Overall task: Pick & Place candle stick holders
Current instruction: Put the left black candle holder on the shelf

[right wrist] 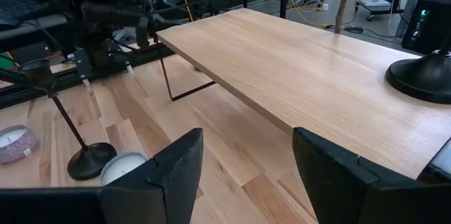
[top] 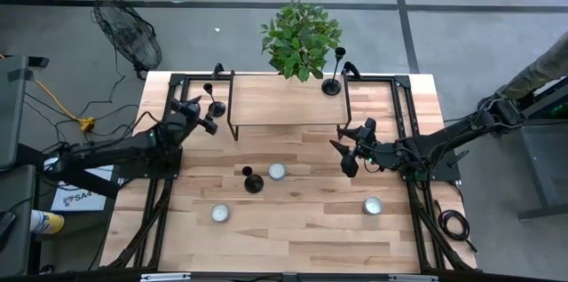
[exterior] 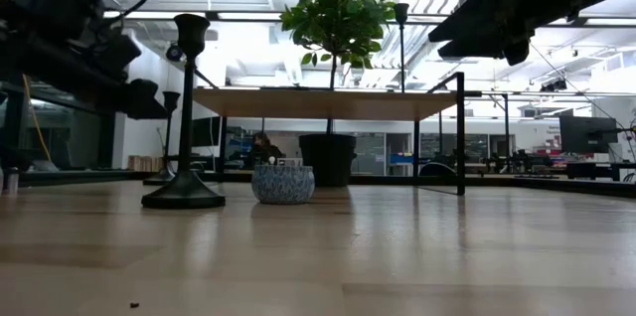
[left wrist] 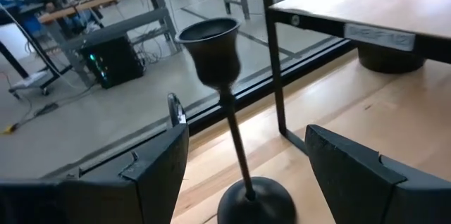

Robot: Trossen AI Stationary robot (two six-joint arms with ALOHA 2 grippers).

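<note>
Black metal candlestick holder with flared base, thin stem and small cup stands mid-table beside a white round candle; probably rigid, top-heavy, best gripped at the stem. Left gripper, fingers spread, nears another holder near the table's far-left corner. Right gripper hovers released before the wooden shelf, where a third holder stands, its stem cropped in the right wrist view.

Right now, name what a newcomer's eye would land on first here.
The leafy potted plant at the raised wooden shelf's far edge, with one black candlestick holder on the shelf beside it. The left hand approaches, open, a second holder by the shelf's left end. A third stands mid-table beside a white candle.
</note>
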